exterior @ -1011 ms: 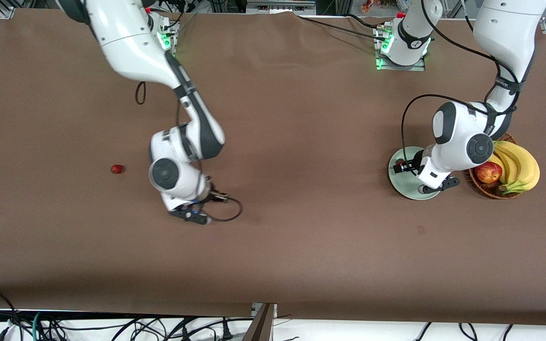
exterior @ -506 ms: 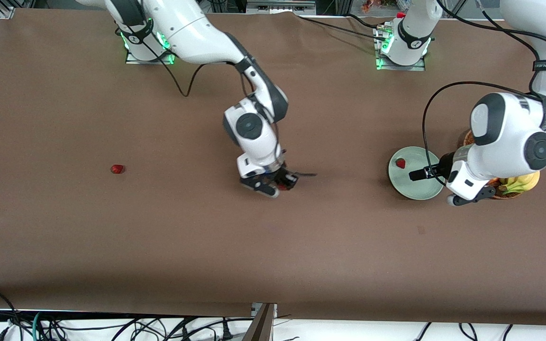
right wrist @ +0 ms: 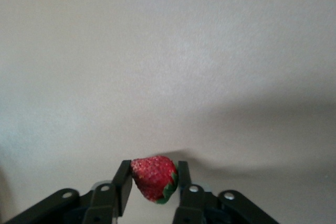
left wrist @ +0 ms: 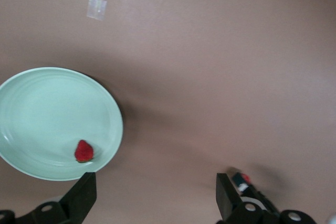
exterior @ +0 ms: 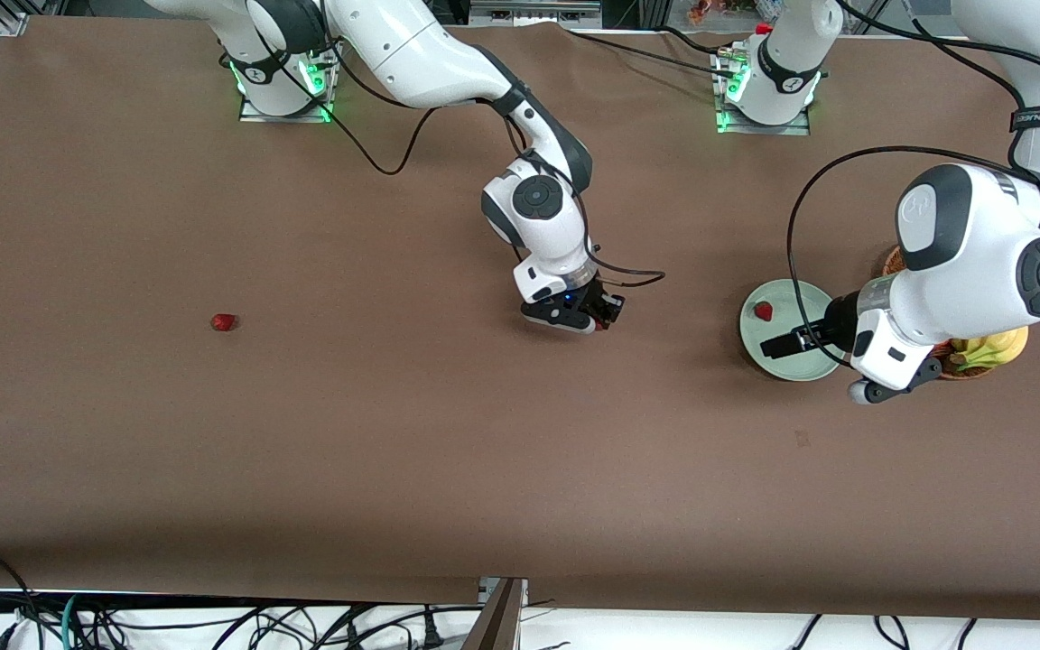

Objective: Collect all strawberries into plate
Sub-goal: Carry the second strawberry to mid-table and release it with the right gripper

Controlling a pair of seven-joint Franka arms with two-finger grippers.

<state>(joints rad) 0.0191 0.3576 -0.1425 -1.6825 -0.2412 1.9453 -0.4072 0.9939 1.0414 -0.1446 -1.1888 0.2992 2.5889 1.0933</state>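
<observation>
The pale green plate [exterior: 795,359] lies toward the left arm's end of the table, and one strawberry [exterior: 763,311] rests in it. In the left wrist view the same plate [left wrist: 47,108] and its strawberry [left wrist: 84,151] show. My left gripper [exterior: 822,368] hovers open and empty over the plate's rim [left wrist: 156,198]. My right gripper [exterior: 606,314] is over the table's middle, shut on a second strawberry [right wrist: 154,178] with a green leafy top, held between its fingers [right wrist: 125,184]. A third strawberry [exterior: 224,321] lies alone toward the right arm's end.
A wicker basket [exterior: 888,264] with bananas [exterior: 994,346] stands beside the plate, mostly hidden under my left arm. A small pale tape mark [exterior: 802,439] is on the brown cloth, nearer the front camera than the plate. Cables hang along the front edge.
My right arm has carried its strawberry from nearer the right arm's end toward the plate. My left gripper opened, left a strawberry on the plate and rose higher above the table.
</observation>
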